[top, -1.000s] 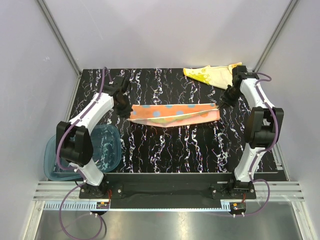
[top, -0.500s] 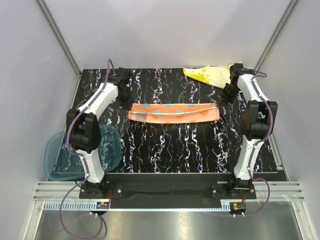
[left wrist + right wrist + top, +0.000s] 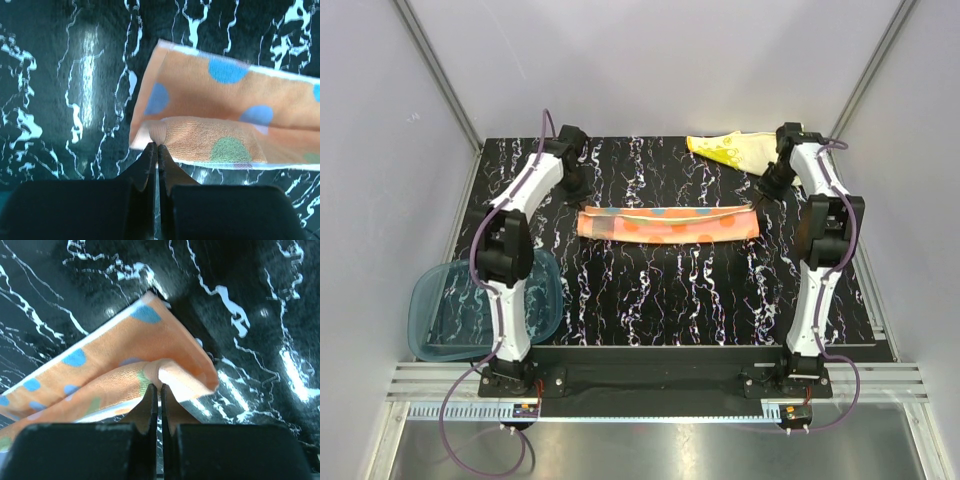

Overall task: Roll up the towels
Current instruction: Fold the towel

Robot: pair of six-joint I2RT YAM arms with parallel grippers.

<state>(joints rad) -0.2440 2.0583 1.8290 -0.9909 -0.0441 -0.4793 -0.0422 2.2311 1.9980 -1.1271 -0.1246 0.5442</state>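
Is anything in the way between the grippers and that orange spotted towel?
Nothing visible is. The left gripper and the right gripper each pinch one end of the orange towel. The yellow towel lies apart, farther back.

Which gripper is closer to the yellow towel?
Right. The right gripper pinches the right end of the orange towel, just in front of the yellow towel; the left gripper pinches its left end, much farther away.

A lab test cell: blank white panels (image 3: pixel 640 60), aluminium frame posts (image 3: pixel 437 75), black marbled tabletop (image 3: pixel 670 290).
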